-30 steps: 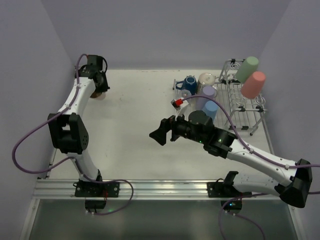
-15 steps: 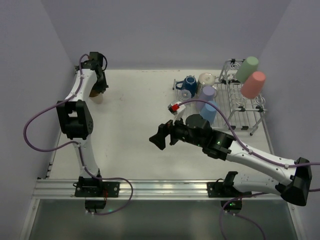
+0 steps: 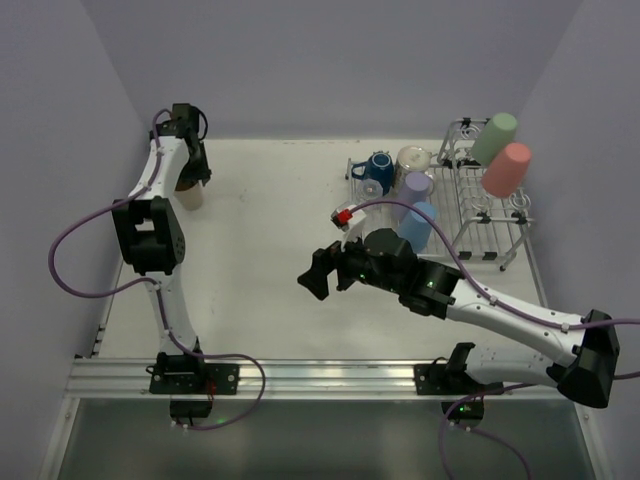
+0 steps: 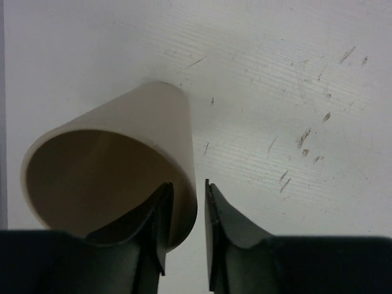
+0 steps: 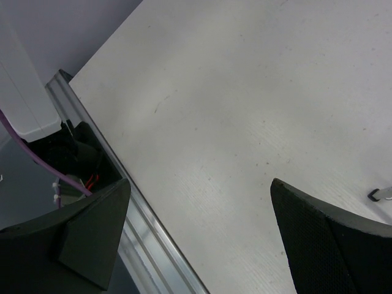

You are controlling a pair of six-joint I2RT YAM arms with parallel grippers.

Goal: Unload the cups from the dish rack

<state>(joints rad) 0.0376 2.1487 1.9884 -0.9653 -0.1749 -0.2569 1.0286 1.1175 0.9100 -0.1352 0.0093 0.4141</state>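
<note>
Right gripper (image 3: 320, 272) hangs over the matte white worktop (image 3: 260, 230), black textured fingers spread wide with nothing between them and open room all round. Beyond it to the right, a blue tumbler (image 3: 420, 222), lavender tumbler (image 3: 415, 187) and dark-blue mug (image 3: 378, 168) stand in the silver wire dish rack (image 3: 478, 215). Green tumbler (image 3: 494, 138) and salmon-pink tumbler (image 3: 506, 168) sit tilted on its prongs. Far left, near the lilac wall (image 3: 90, 150), left gripper (image 4: 187, 190) opens around the smooth beige cup's rim, one finger inside and one outside, over scuffed worktop.

White links (image 3: 505, 318), black joints (image 3: 148, 237), purple cables (image 3: 52, 268); left end effector (image 4: 187, 187), right end effector (image 5: 200, 184) black.
</note>
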